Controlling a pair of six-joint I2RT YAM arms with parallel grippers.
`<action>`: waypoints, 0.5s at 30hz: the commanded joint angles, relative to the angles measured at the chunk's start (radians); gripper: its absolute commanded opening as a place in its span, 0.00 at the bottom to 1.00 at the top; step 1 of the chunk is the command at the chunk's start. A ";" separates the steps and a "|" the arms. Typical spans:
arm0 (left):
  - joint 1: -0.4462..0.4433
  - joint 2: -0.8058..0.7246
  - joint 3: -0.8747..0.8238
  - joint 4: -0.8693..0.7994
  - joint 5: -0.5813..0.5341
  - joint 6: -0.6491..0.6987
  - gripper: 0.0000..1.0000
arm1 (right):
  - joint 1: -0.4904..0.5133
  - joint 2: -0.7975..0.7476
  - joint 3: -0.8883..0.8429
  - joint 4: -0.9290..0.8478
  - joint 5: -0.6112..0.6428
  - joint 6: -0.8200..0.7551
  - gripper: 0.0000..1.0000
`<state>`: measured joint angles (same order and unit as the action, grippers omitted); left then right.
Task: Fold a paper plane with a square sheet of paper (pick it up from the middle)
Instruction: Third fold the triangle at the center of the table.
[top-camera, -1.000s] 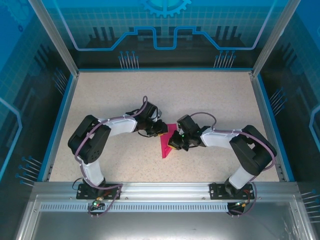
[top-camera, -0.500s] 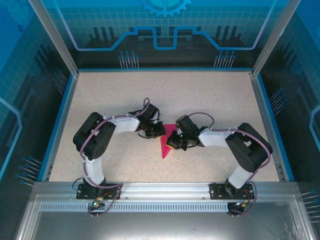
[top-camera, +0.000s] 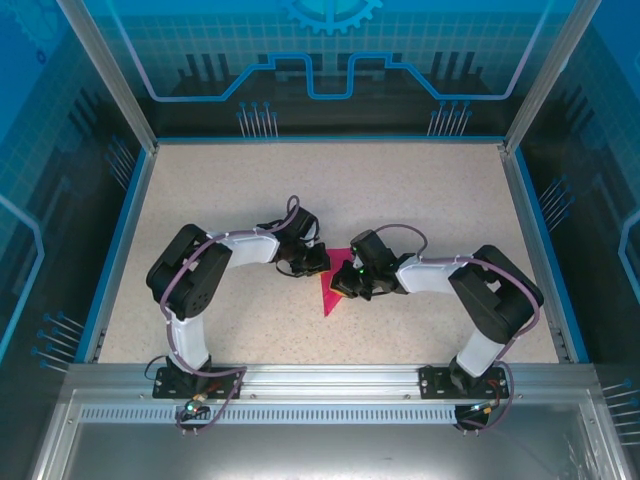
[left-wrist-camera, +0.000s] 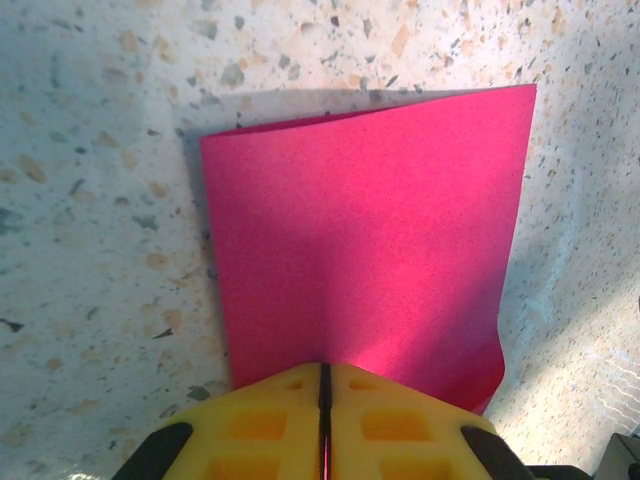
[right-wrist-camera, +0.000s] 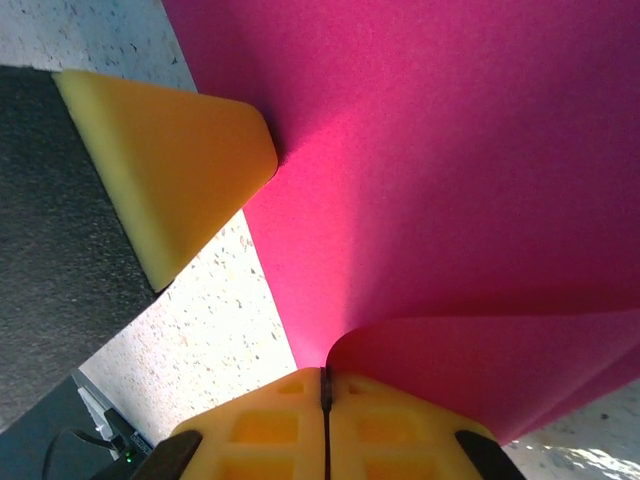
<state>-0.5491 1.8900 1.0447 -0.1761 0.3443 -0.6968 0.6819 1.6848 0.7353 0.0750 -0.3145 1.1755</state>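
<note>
Start at the near edge, where both arms reach in from their bases toward the middle of the table. The sheet of paper lies there between the two grippers, its point toward you.

Your right gripper has its jaws pressed together on the paper's edge, where a flap curls up off the layer beneath. Just left of it, one yellow finger of the other arm touches the same sheet. Seen from its own wrist, your left gripper is also pinching the paper, jaws closed to a thin seam. The pink panel stretches away from it, fairly flat, with one lower corner lifted.

I judge this an early fold, with the sheet doubled and a pointed, dart-like shape already showing. Both arms grip opposite sides, close together.

The next move likely calls for one gripper to hold its side down while the other carries the loose flap across. Line the edges up before pressing the crease. Thin paper held this tightly could tear or buckle if the arms pull apart.

The job uses no box or tray here; the paper rests straight on the speckled table, and the far half carries nothing for this job.
</note>
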 joint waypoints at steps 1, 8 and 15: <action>0.003 0.024 0.002 -0.037 -0.025 0.018 0.10 | 0.014 0.018 0.015 0.006 0.021 0.001 0.07; 0.003 0.023 -0.003 -0.036 -0.025 0.019 0.10 | 0.015 0.027 0.019 0.005 0.033 0.006 0.07; 0.003 0.024 -0.006 -0.031 -0.024 0.019 0.10 | 0.014 0.037 0.029 -0.001 0.041 0.006 0.07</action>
<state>-0.5491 1.8900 1.0447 -0.1761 0.3443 -0.6968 0.6823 1.6993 0.7361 0.0792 -0.2951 1.1759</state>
